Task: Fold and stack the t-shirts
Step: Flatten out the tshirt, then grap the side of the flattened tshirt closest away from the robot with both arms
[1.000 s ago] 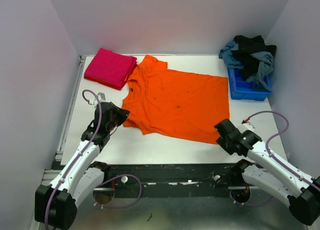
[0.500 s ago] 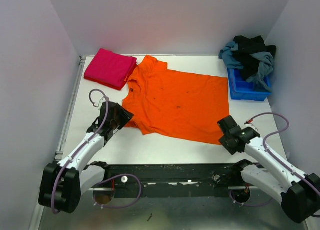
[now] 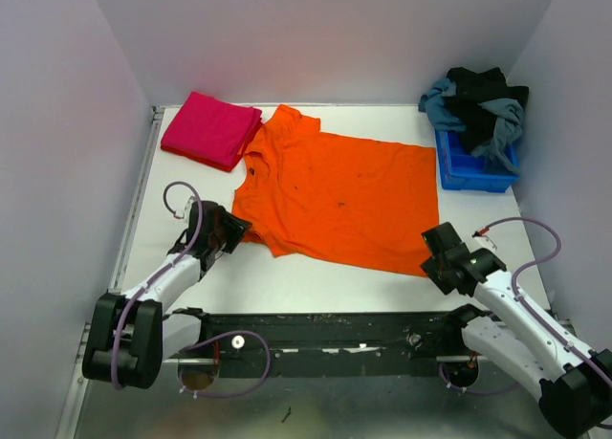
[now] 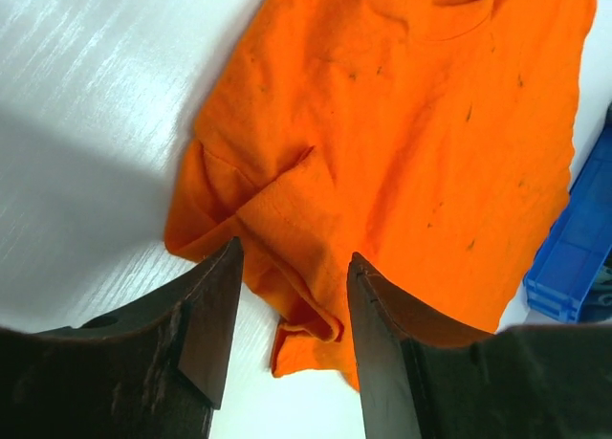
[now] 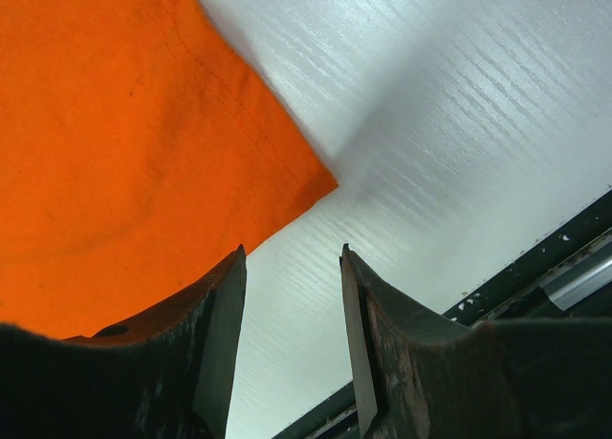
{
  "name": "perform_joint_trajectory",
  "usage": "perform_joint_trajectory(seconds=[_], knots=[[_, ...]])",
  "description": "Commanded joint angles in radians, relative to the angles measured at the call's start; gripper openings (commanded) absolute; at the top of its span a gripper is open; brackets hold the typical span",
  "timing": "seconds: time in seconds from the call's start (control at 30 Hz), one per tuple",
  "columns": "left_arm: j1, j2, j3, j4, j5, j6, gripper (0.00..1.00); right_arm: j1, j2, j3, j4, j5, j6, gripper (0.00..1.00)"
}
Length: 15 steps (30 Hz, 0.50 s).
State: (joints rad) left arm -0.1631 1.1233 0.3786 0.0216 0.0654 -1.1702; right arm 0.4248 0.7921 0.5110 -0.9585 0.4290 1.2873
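A bright orange t-shirt (image 3: pixel 339 192) with small dark specks lies spread flat across the middle of the table, collar to the left. Its near sleeve is folded over and rumpled. A magenta-pink t-shirt (image 3: pixel 210 128), folded to a rectangle, rests at the back left, touching the orange one's far sleeve. My left gripper (image 3: pixel 237 230) stands open at the rumpled sleeve (image 4: pixel 287 219), whose edge shows between the jaws without being pinched. My right gripper (image 3: pixel 435 251) is open just off the orange shirt's near right corner (image 5: pixel 311 181), with bare table between its jaws.
A blue bin (image 3: pixel 473 164) at the back right holds a heap of dark and grey-blue clothes (image 3: pixel 478 109). White walls close in the table on three sides. The black rail (image 3: pixel 335 329) with the arm bases runs along the near edge.
My left gripper has opened and come down to the orange sleeve. The right gripper has barely moved, staying open.
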Motion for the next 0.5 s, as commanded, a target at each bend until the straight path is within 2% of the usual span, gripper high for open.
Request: perform_joint_trajectory(seconds=[0.0,0.07,0.13,0.27,0.47], knots=[[0.004,0.027,-0.006,0.084,0.04,-0.042,0.53,-0.006,0.001,-0.016,0.023,-0.006,-0.006,0.53],[0.004,0.041,-0.012,0.116,0.054,-0.054,0.43,-0.006,-0.004,-0.016,0.024,-0.006,-0.006,0.53],[0.004,0.049,-0.012,0.139,0.069,-0.055,0.25,-0.006,-0.005,-0.02,0.024,-0.004,-0.006,0.53],[0.004,0.035,-0.03,0.178,0.091,-0.051,0.0,-0.006,-0.005,-0.045,0.02,-0.016,0.041,0.52],[0.004,-0.063,-0.033,0.101,0.067,-0.019,0.0,-0.011,-0.01,-0.068,0.047,-0.007,0.061,0.52]])
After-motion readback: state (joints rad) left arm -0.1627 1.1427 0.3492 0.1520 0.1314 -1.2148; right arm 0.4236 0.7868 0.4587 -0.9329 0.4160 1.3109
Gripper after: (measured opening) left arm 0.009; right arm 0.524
